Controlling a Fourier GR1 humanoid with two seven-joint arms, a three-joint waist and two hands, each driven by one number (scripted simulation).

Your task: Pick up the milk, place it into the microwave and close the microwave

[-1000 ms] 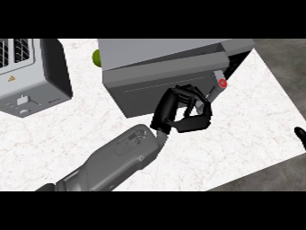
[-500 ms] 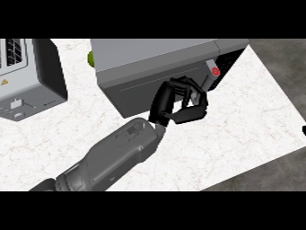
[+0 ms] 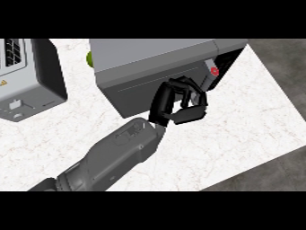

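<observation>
No legible text or numbers appear. A yellow triangular warning sign [image 3: 3, 83] stands on the grey appliance [image 3: 23, 85] left of the microwave [image 3: 155, 67].

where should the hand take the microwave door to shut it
On the microwave door, its free right edge, by the red button, from the front: it is now shut flush there, by the dark control panel, so it likely hinges at left. The left hand curls there.

I saw a white marbled counter [image 3: 248, 121]; dark grey floor [image 3: 287, 67] lay right of it.
</observation>
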